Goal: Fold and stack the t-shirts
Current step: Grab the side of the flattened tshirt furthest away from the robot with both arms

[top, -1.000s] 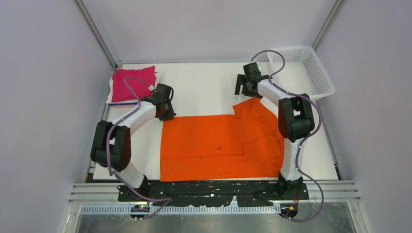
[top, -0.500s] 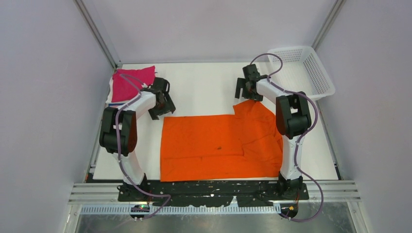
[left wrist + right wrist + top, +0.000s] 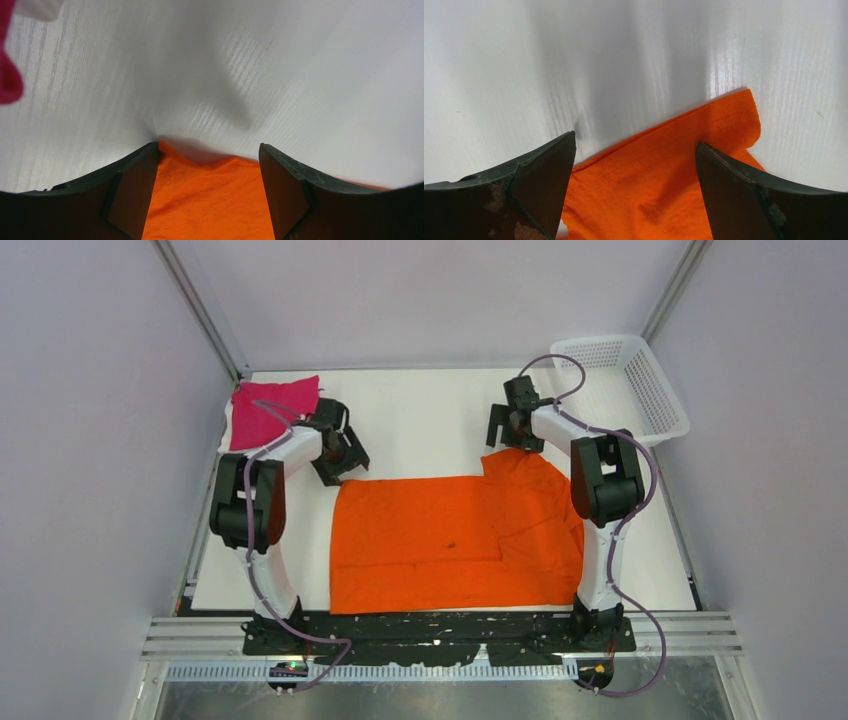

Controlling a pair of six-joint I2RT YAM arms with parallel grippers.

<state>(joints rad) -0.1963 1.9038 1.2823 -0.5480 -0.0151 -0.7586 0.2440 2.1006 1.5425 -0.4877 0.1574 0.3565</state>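
I am in the middle of folding the orange shirt (image 3: 450,535), which lies flat on the surface (image 3: 420,420) between my two arms. One side is already turned in, so I judge a fold has just been laid down and the cloth let go. My left hand (image 3: 345,455) is spread and holds nothing. Its fingers (image 3: 135,190) straddle the shirt's corner, which sits just beneath them and right up against the tip of the left one. My right hand (image 3: 508,430) is spread too and hangs over the other far corner, with the hem running between its fingers (image 3: 544,175) and touching neither. The pink shirt (image 3: 272,410) lies folded just beyond and outward of my left hand. The basket (image 3: 660,390) is well off to the outer side of my right. A second ago my left hand was pressed together low at that corner. It has since opened and drawn back a little toward the pink shirt, with its elbow swung in, while my right hand has stayed spread and barely shifted. Next, I think, both hands need to drop and pinch these far corners together, low enough to catch every layer, so the fold carries over evenly.
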